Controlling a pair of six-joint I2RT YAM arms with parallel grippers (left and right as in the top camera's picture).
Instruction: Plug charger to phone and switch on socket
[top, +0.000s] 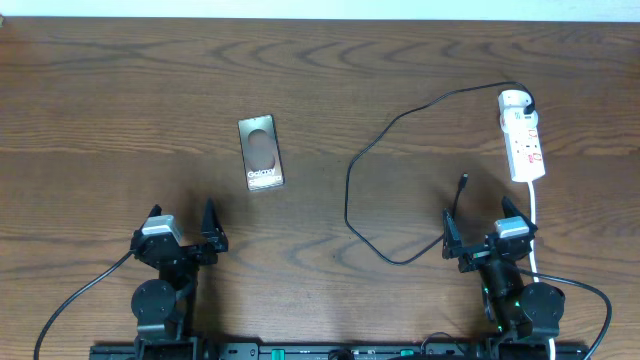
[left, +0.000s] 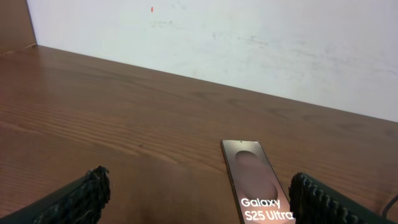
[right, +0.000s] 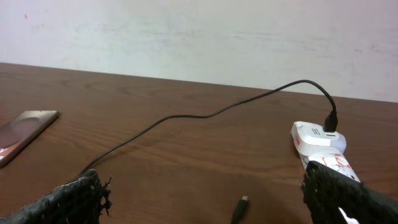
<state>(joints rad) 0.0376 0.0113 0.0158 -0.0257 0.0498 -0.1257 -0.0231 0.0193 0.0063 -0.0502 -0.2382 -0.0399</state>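
two robot arms sit folded low at the near edge of the brown wood counter, one on the left and one on the right. both point away, toward the far side.

the left fingers are spread wide and hold nothing. the phone lies flat on the counter, farther away than these fingers and a bit to the right. it is left of the middle of the counter. its brownish face is up, with a dark oval and white "galaxy" letters. in the left wrist view the phone is close to the finger on the right side, but i cannot tell if they touch.

the right fingers are spread wide too, and they hold nothing. the small black tip of the charger lies loose on the counter just past them, a little to the left. it is well apart from the phone.

the charger's thin black cable makes a big loop. from the tip it runs toward the near side, bends left, goes up toward the far side, then swings right to a black plug. that plug sits in the far end of the socket.

the socket is a long white strip with red marks. it lies at the far right, past the right arm, with its rounded end farthest away. a white cord comes out of its near end and runs down beside the right arm.

a pale wall stands behind the counter.
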